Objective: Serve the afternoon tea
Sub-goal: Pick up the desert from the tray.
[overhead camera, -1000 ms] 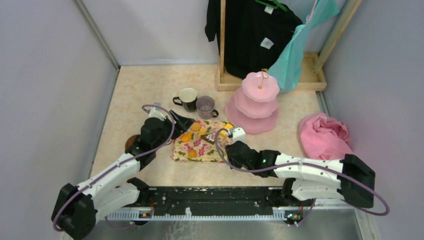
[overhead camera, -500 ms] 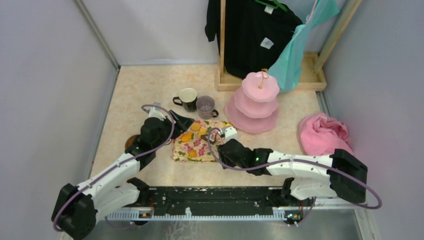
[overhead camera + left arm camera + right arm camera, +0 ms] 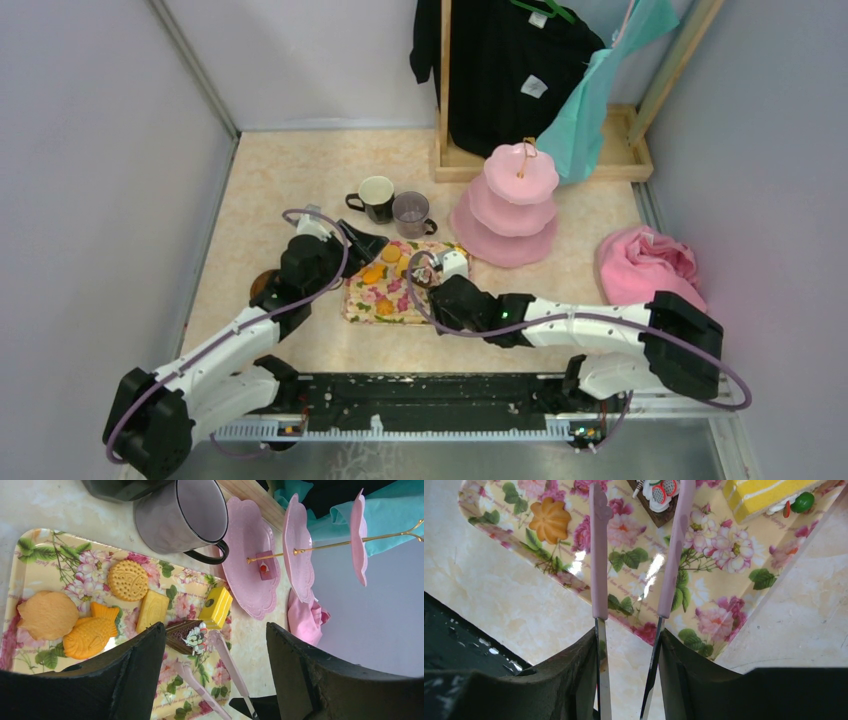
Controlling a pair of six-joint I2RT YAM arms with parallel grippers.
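Note:
Orange, yellow and brown snacks lie on the flower-patterned tray (image 3: 385,300). Among them are a round biscuit (image 3: 128,579), a fish-shaped cake (image 3: 90,635), a yellow cake (image 3: 215,607) and a brown cake (image 3: 186,634). My right gripper (image 3: 629,637) is shut on pink-tipped metal tongs (image 3: 599,555). The tongs' tips stand apart just short of the brown cake (image 3: 659,495). My left gripper (image 3: 215,630) hangs open over the tray's left side, holding nothing. The black mug (image 3: 376,198) and the smoky mug (image 3: 411,213) stand behind the tray. The pink three-tier stand (image 3: 515,205) is at the right. One brown coaster (image 3: 262,283) peeks out under my left arm.
A wooden clothes rack (image 3: 520,70) with black and teal garments stands at the back. A crumpled pink cloth (image 3: 648,268) lies at the right near the wall. Grey walls close in both sides.
My right arm has swung left and forward, carrying the tongs from the tray's right edge over the tray toward the brown cake. The left arm has not moved.

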